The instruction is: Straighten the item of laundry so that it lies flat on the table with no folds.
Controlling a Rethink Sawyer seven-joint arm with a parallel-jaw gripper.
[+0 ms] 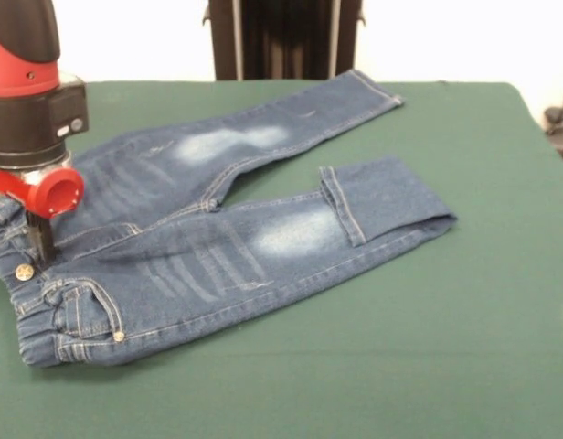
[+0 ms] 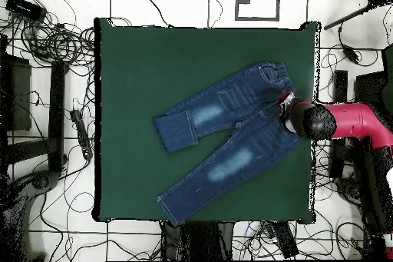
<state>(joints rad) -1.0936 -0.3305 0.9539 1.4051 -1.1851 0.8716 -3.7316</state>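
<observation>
The small dark blue jeans (image 1: 199, 256) lie on the green table (image 1: 400, 347) with the waistband at the left. The far leg (image 1: 263, 137) lies straight. The near leg's lower end (image 1: 373, 201) is folded back on itself. My gripper (image 1: 41, 249) stands just over the waistband next to the metal button (image 1: 24, 271). Its black fingers (image 1: 44, 236) show as one narrow piece, shut just above the denim there. In the overhead view the jeans (image 2: 230, 132) lie right of centre, and the red and black arm (image 2: 338, 124) reaches in from the right and covers the gripper.
A black stand is behind the table's far edge. Cables and stands (image 2: 54, 82) lie on the floor all round the table. Bare green felt (image 2: 153, 59) stretches around the jeans on every side but the waistband's.
</observation>
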